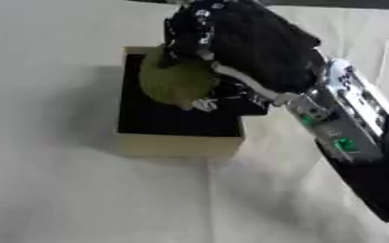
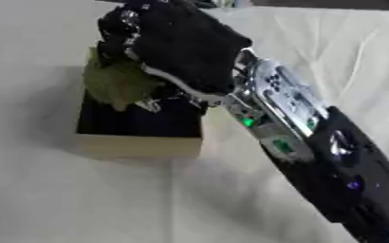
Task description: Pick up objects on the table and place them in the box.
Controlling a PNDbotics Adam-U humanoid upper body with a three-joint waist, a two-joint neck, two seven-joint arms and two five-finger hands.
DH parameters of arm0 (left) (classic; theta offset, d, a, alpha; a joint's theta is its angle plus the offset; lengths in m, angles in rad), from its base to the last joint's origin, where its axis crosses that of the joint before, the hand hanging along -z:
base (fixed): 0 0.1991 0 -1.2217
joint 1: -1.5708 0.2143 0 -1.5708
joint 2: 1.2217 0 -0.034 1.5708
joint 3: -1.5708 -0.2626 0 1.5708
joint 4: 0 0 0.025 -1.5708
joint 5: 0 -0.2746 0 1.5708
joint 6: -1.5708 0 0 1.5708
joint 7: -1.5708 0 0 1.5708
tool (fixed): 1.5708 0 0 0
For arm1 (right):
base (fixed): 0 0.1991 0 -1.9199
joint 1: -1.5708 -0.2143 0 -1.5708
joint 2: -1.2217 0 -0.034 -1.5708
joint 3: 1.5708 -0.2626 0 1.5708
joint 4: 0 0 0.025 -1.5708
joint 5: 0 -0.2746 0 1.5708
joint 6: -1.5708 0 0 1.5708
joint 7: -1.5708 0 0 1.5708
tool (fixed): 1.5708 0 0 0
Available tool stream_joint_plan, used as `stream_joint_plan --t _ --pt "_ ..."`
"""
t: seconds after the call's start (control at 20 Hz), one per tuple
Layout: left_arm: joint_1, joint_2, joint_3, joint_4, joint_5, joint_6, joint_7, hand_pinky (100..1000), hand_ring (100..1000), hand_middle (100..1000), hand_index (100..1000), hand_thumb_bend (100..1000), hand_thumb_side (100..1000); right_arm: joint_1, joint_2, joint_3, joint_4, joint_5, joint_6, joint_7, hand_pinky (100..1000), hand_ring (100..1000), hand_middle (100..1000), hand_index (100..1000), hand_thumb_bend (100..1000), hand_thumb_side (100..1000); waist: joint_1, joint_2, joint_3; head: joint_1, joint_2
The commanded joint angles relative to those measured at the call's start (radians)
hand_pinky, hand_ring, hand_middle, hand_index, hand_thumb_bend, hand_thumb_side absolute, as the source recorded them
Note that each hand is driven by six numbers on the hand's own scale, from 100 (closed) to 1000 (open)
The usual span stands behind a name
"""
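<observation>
Right hand (image 1: 247, 45) is reaching in from the right side, its fingers curling around a round olive-green object (image 1: 174, 81) and holding it over the dark inside of the box (image 1: 177, 142). Whether the object is touching the box floor cannot be told. Tan-walled and open at the top, the box is sitting on the table (image 1: 57, 190), which is wearing a pale cloth.
</observation>
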Motion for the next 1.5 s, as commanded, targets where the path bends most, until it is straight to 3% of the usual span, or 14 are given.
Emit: stream_joint_plan --t 0.05,0.6,0.75,0.8,0.95,1.05,1.1,1.25,1.5 --pt "-0.007 0.018 0.000 -0.021 -0.001 0.004 0.002 634 605 601 735 389 521 -0.011 0.020 0.000 0.045 0.033 0.001 -0.025 554 596 503 573 188 100 0.005 -0.027 0.002 0.000 -0.002" --pt "-0.010 0.016 -0.004 -0.021 0.000 0.006 0.000 634 604 601 734 384 523 0.000 0.065 0.018 0.137 0.069 -0.010 -0.065 573 617 512 589 173 100 0.006 -0.024 0.007 -0.003 -0.004" --pt "-0.010 0.016 -0.004 -0.022 0.000 0.007 0.001 634 604 601 734 382 524 0.005 0.064 0.033 0.161 0.080 -0.057 -0.012 683 720 652 710 346 100 0.005 -0.024 0.007 -0.003 -0.003" --pt "-0.010 0.015 -0.005 -0.022 0.000 0.008 0.001 634 605 601 734 382 524 0.006 0.064 0.037 0.170 0.090 -0.080 0.025 737 789 765 789 372 100 0.005 -0.024 0.007 -0.003 -0.003" --pt "-0.010 0.015 -0.005 -0.022 0.000 0.009 0.001 634 605 601 734 381 525 0.005 0.068 0.028 0.178 0.134 -0.138 0.132 842 930 925 898 361 100 0.005 -0.025 0.006 -0.003 -0.001" --pt "-0.009 0.015 -0.004 -0.023 -0.001 0.009 0.002 634 605 601 735 381 524 0.004 0.069 0.014 0.169 0.164 -0.149 0.164 852 946 932 905 371 100 0.006 -0.025 0.005 -0.002 0.000" --pt "-0.009 0.015 -0.004 -0.023 -0.001 0.009 0.002 634 605 601 735 381 524 0.004 0.068 0.007 0.162 0.178 -0.146 0.167 855 953 936 913 421 100 0.006 -0.026 0.004 -0.001 0.000" --pt "-0.008 0.016 -0.005 -0.023 -0.001 0.009 0.003 635 605 600 735 380 524 0.007 0.068 -0.007 0.146 0.210 -0.128 0.147 850 947 928 912 459 100 0.007 -0.028 0.002 -0.001 -0.001" --pt "-0.007 0.015 -0.004 -0.023 -0.001 0.011 0.004 635 605 600 735 380 524 0.009 0.068 -0.032 0.118 0.220 -0.093 0.091 837 928 910 891 420 100 0.009 -0.030 -0.001 0.001 -0.002"
